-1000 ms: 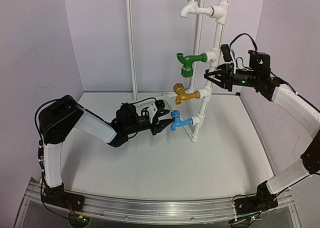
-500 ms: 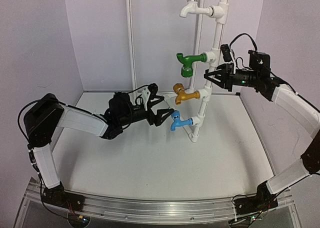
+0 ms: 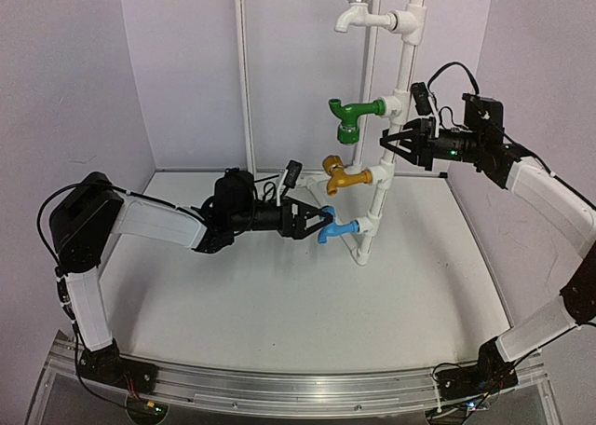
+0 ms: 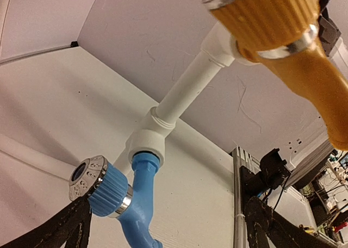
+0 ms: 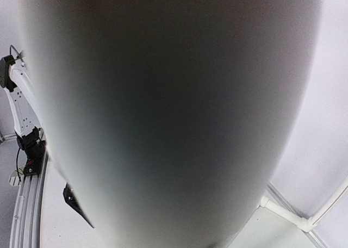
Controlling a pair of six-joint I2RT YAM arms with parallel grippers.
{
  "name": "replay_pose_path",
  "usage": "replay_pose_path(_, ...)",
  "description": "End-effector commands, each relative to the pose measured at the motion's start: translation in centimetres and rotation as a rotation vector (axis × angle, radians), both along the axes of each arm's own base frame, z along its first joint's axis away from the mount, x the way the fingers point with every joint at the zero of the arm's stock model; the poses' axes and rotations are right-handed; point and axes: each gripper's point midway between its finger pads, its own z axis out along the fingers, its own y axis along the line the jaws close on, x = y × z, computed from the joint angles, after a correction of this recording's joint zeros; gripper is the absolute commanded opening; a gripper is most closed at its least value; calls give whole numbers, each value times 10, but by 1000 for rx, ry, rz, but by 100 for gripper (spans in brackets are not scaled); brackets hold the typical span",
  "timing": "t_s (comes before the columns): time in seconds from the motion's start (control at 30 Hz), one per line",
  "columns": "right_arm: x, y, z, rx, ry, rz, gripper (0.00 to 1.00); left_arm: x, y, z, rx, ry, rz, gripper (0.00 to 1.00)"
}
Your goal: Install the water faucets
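the sky-blue faucet (image 3: 330, 226) sits in the lowest fitting of the white pipe (image 3: 403, 75), directly below the gold tap (image 3: 341, 175). the left gripper (image 3: 317, 222) has its jaws spread wide, one finger (image 4: 68, 231) on each side of the faucet, not closed on it. the right gripper (image 3: 386, 145) is clamped narrow on the pipe, between the green tap (image 3: 346, 117) and the gold tap.

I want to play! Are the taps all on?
Nearly. The small sky-blue plastic tap sits lowest on the white plastic pipe, below the gold tap, green tap and white tap. Right gripper clamps the pipe; left gripper is open around the blue tap. Maybe tightening remains.
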Motion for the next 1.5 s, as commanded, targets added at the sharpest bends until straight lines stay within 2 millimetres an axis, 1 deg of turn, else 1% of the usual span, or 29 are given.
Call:
replay_pose_path(0.0, 3, -6, -55, -82, 234, -66, 0, 18, -5, -1, -2, 95, 40, 97)
replay_pose_path(0.17, 3, -6, -56, -83, 237, -65, 0, 26, -5, -14, 24, 132, 76, 94)
replay_pose_path(0.3, 3, -6, -57, -83, 239, -63, 0, 27, -9, -21, 36, 145, 68, 93)
replay_pose_path(0.4, 4, -6, -58, -84, 242, -63, 0, 24, -12, -25, 35, 151, 34, 91)
replay_pose_path(0.53, 3, -5, -58, -84, 243, -62, 0, 17, -18, -21, 22, 125, -31, 86)
replay_pose_path(0.63, 3, -5, -58, -83, 245, -61, 0, 15, -17, -16, 4, 54, -48, 81)
replay_pose_path(0.73, 4, -5, -60, -84, 249, -61, 0, 14, -16, -7, -21, -36, -50, 75)
replay_pose_path(0.77, 4, -5, -60, -84, 249, -61, 0, 14, -16, -5, -28, -61, -50, 72)
replay_pose_path(0.93, 4, -4, -62, -84, 257, -53, 0, 13, -18, 1, -36, -165, -67, 61)
replay_pose_path(1.07, 5, -4, -61, -82, 254, -54, 0, 12, -23, 1, -27, -209, -105, 57)
replay_pose_path(1.13, 4, -4, -60, -82, 252, -55, 0, 9, -24, 2, -38, -235, -127, 57)
replay_pose_path(1.27, 3, -5, -59, -83, 249, -57, 0, 6, -25, -3, -17, -303, -139, 57)
replay_pose_path(1.33, 3, -5, -60, -83, 248, -58, 0, 4, -24, -4, -5, -354, -133, 54)
replay_pose_path(1.47, 4, -5, -61, -84, 252, -55, 0, -9, -27, -3, 29, -507, -117, 50)
